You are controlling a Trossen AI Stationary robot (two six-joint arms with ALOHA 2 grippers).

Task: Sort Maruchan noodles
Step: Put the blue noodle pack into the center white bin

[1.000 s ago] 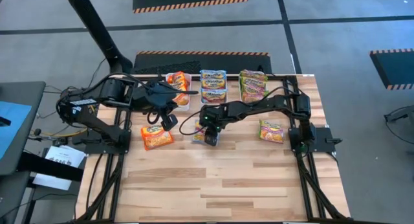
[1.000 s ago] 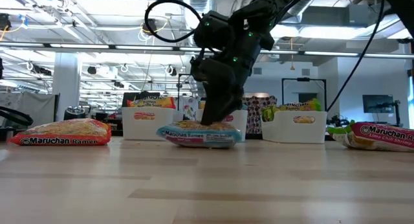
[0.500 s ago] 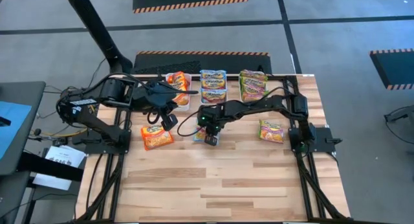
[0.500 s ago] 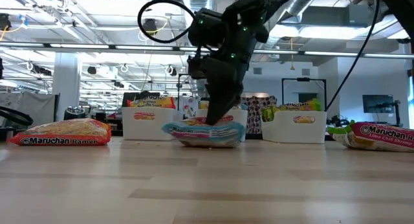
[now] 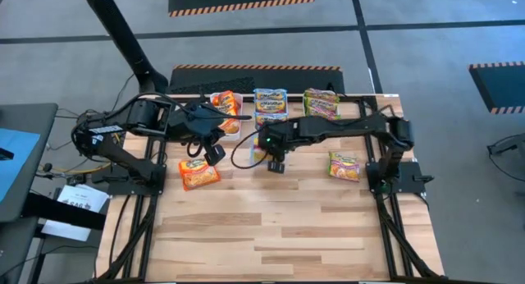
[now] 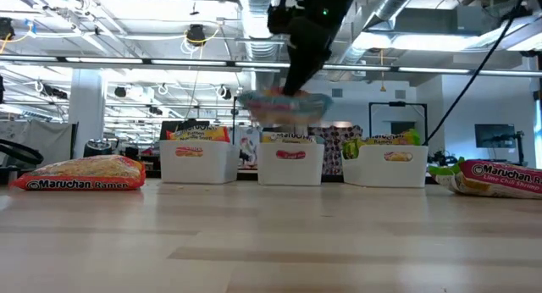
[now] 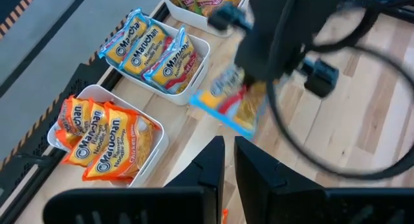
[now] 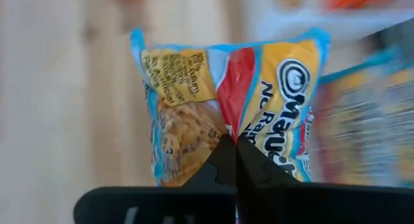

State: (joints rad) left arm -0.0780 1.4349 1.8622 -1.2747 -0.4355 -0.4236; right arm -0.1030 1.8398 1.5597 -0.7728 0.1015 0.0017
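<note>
1. The right end effector [image 8: 234, 160] is clamped on one blue-edged noodle packet [image 8: 229, 104], pinching its middle so the wrapper creases; in the low view the packet [image 6: 284, 105] hangs in the air, clear of the desk [image 5: 287, 235], above the middle bin [image 6: 290, 161].
2. Three white bins stand in a row at the far edge of the desk: the orange-packet bin [image 7: 107, 143], the middle bin, which holds blue packets, and the green-pink bin [image 6: 385, 164].
3. Two packets lie loose on the desk: an orange one [image 5: 198, 173] on the left and a green-pink one [image 5: 344, 166] on the right.
4. The left end effector [image 7: 228, 162] hovers near the orange bin, its fingers close together with a slim gap, holding nothing.
</note>
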